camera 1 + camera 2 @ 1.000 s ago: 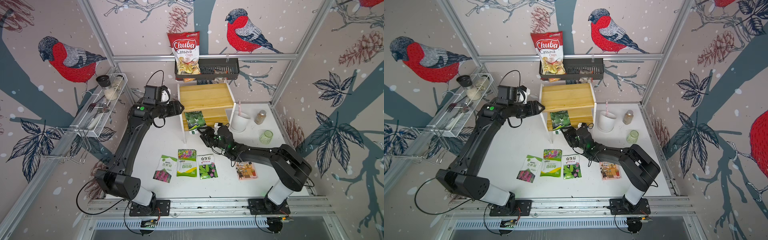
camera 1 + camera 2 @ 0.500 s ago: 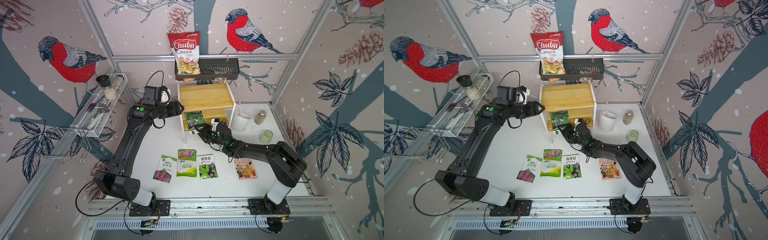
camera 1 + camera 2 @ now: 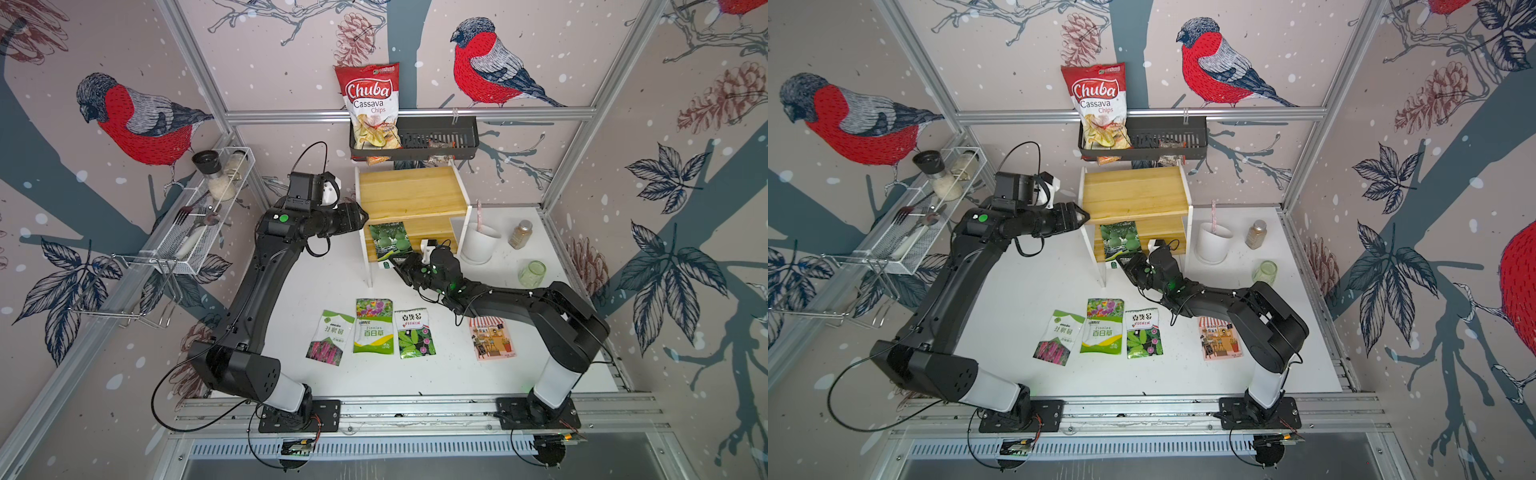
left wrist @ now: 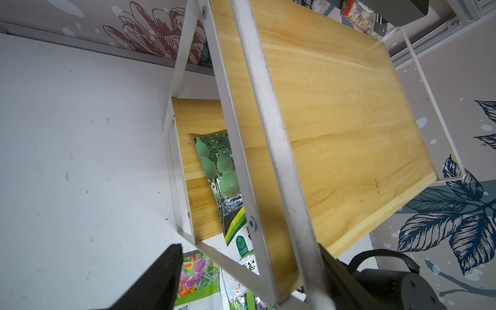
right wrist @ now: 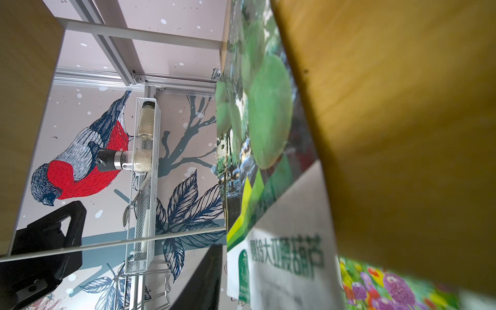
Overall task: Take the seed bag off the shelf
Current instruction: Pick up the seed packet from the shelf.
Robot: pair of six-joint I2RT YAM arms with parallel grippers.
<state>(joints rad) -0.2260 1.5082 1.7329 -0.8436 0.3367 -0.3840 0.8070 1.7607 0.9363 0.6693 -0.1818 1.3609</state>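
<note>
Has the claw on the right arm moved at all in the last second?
Yes. The right claw has crept toward the shelf, ending at the lower edge of the seed bag on the bottom board.

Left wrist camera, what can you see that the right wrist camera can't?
Only the left wrist camera sees the whole top board from above and the white table. Only the right wrist camera sees the wire rack with its jars and the red bird painted on the wall. Both see the seed bag with green gourds, the wooden shelf and a flowery packet.
</note>
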